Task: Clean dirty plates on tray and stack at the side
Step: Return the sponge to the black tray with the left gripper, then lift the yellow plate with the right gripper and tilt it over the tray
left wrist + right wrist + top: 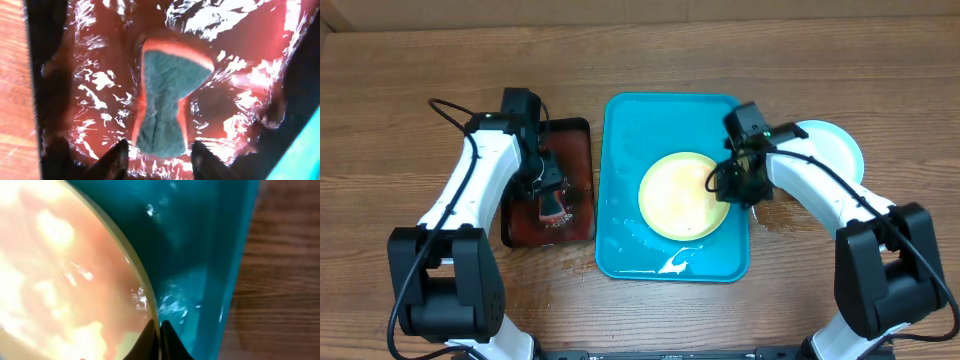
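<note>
Right tool (159, 330) pinched shut on a plate rim; left tool (160, 161) parted around a sponge (162, 100).
One yellow-green plate (680, 195) lies in the one turquoise tray (625, 130), its right rim in the right tool. One light-blue plate (835, 150) sits on the surface (420, 60) beside the tray. The one sponge lies in the black tray (575, 135).

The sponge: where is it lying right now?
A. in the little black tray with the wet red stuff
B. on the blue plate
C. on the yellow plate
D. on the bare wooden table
A: the sponge lies flat on the wet reddish inside of the small black tray.
</note>
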Robot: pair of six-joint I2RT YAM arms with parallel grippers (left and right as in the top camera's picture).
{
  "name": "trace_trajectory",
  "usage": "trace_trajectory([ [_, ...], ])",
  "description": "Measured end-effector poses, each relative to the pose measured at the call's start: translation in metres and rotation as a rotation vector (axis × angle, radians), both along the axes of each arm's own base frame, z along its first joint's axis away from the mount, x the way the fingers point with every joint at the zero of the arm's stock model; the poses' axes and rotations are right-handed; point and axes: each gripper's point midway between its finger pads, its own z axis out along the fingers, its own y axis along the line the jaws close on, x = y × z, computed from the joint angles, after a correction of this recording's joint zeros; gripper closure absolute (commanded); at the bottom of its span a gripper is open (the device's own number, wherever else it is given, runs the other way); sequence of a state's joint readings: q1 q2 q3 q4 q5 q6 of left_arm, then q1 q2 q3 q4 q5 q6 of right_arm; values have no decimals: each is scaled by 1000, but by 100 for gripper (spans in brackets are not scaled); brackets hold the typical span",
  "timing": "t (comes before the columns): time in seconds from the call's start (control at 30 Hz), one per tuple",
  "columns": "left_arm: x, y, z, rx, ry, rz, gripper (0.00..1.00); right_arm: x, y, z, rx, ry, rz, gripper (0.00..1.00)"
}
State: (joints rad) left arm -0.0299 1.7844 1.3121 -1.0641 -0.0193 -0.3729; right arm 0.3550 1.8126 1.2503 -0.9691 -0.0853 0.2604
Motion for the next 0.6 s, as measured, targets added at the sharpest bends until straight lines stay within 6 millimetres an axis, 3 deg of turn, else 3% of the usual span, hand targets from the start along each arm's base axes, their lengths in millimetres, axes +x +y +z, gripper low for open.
trace_trajectory([
  [0.1, 4, 5, 19, -11, -1, 22, 53, 13, 18, 32, -17, -66, 85, 96],
  [0.2, 17, 16, 50, -23, -48, 59, 51, 28, 41, 66, -17, -169, 151, 96],
  [0.37, 39, 39, 117, -24, -181, 120, 41, 53, 99, 119, 37, -414, 251, 96],
  [0.5, 48, 50, 162, -30, -299, 155, 34, 58, 138, 136, 29, -565, 280, 96],
  [0.6, 53, 50, 192, -49, -380, 162, 19, 57, 164, 136, -4, -643, 285, 96],
])
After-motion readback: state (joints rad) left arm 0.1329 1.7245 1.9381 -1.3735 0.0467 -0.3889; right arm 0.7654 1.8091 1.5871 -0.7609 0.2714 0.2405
